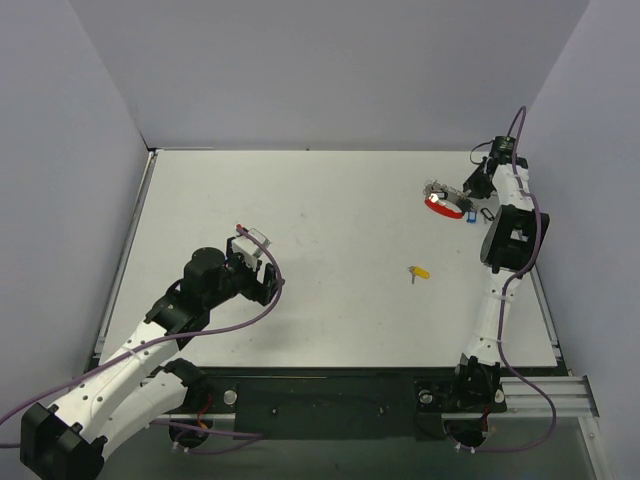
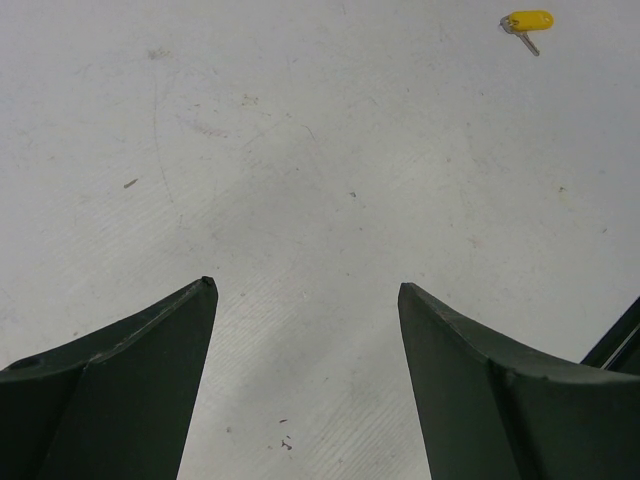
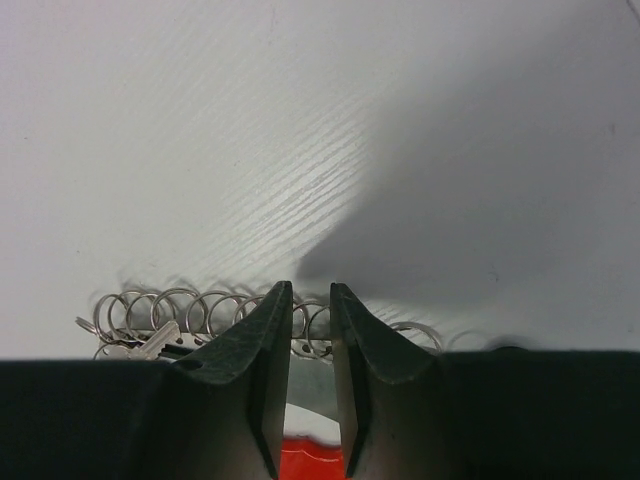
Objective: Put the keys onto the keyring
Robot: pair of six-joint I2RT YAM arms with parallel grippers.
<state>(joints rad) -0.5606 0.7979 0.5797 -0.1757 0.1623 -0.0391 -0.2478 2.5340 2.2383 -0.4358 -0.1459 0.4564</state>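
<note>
The keyring (image 3: 200, 310), a long bar with a row of small silvery loops and a curved red part, lies on the table under my right gripper's (image 3: 310, 288) slightly open jaws. A silver key blade (image 3: 150, 343) lies at its loops. In the top view the right gripper (image 1: 462, 193) is at the keyring (image 1: 436, 190) at the far right, with its curved red part (image 1: 438, 207) and a blue head (image 1: 471, 216) beside it. A yellow key (image 1: 421, 271) lies alone on the table; it also shows in the left wrist view (image 2: 527, 21). My left gripper (image 2: 305, 288) is open and empty, left of centre (image 1: 262, 275).
The white table (image 1: 340, 200) is walled at the back and both sides. A small black piece (image 1: 487, 214) lies by the right arm. Purple cables run along both arms.
</note>
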